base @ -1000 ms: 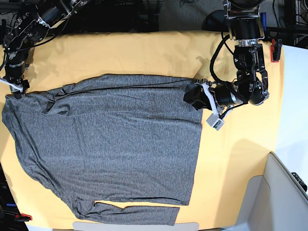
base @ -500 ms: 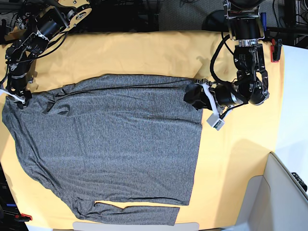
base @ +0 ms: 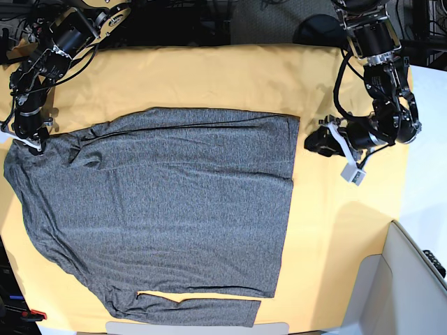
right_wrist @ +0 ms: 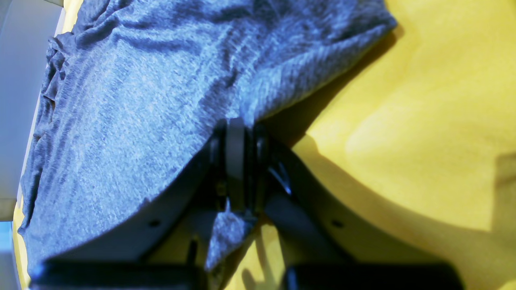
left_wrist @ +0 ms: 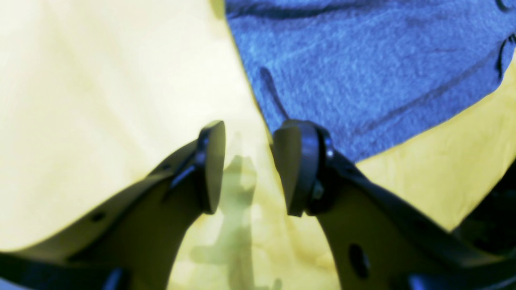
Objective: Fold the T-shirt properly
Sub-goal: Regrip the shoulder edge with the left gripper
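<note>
Grey knit T-shirt (base: 160, 209) lies flat w/ long axis across the yellow-clothed surface (base: 209, 77); right gripper (right_wrist: 236, 161) is clamped on its edge at one end, while left gripper (left_wrist: 250, 165), jaws apart & empty, sits just off the opposite edge.

A robot lab or test bench rather than a home: a counter (base: 209, 77) draped in a yellow-orange cloth, two black arms mounted along its far edge with loose cables (base: 335, 84) hanging off them, and dark equipment crowded in behind.
</note>
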`<state>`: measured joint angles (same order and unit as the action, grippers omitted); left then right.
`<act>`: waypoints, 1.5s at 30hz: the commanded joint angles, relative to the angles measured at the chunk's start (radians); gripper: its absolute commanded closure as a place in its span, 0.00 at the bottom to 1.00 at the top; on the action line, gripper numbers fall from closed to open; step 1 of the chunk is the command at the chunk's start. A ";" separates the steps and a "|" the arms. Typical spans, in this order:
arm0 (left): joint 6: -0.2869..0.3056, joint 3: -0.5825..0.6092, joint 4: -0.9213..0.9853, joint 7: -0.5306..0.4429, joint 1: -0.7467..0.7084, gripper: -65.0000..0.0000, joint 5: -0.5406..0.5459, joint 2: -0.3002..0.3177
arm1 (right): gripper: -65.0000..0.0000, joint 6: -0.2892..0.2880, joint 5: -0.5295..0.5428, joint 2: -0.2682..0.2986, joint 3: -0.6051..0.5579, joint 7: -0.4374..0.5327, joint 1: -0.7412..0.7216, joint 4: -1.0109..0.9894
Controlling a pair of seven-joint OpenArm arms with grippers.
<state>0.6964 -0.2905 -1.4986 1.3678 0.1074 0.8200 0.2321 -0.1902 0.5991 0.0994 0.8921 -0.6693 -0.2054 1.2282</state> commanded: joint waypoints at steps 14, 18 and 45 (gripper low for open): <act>0.002 0.012 0.138 0.000 -0.045 0.50 0.017 -0.038 | 1.00 0.002 -0.012 0.003 -0.006 -0.037 0.019 0.008; 0.002 0.061 0.137 0.003 -0.044 0.50 0.019 -0.052 | 1.00 0.002 -0.012 0.003 -0.008 -0.039 0.021 0.008; 0.002 0.118 0.054 0.008 -0.022 1.00 0.020 -0.067 | 1.00 0.004 -0.014 0.032 -0.149 -0.034 0.163 0.164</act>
<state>0.6968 -0.1734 -1.4044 1.3540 0.0742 0.8429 0.1581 -0.1894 0.5961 0.1211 0.7452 -0.6910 -0.0383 1.3819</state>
